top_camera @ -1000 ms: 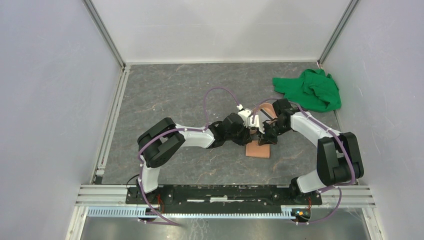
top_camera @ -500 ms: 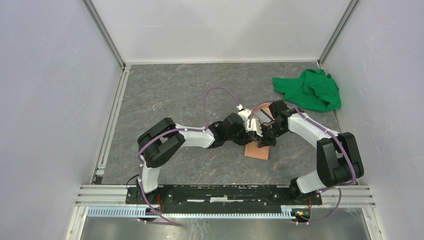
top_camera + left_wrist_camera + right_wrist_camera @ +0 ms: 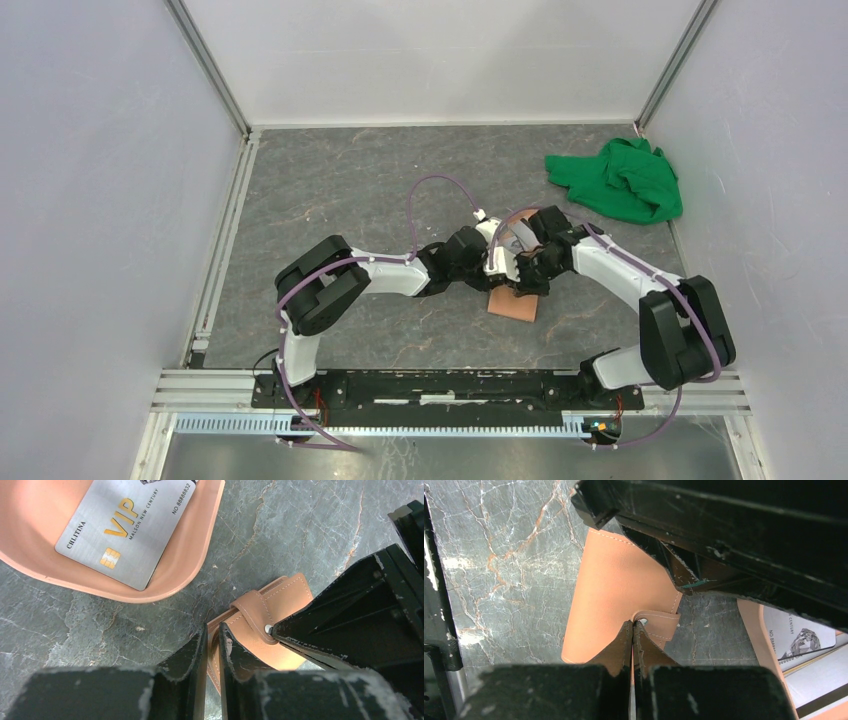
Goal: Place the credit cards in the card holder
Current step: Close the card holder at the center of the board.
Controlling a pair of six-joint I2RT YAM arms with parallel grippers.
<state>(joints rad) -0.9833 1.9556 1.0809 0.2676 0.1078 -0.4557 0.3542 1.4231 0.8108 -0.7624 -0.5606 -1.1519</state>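
We're clamping the wallet (image 3: 614,590) from both sides: left gripper (image 3: 212,647) narrow on its edge, right gripper (image 3: 632,632) narrow at the snap tab (image 3: 660,622). We're aiming to peel it open slowly, without slipping. Card (image 3: 125,527) lying in tray (image 3: 200,565) beyond left gripper.

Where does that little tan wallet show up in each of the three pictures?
Top external: the card holder sits slightly right of and below centre.
Left wrist: card holder at lower middle, snap tab up.
Right wrist: card holder at centre.
Shared landmark: the pink tray, upper left in the left wrist view, right edge in the right wrist view; from above it is partly hidden by the arms.
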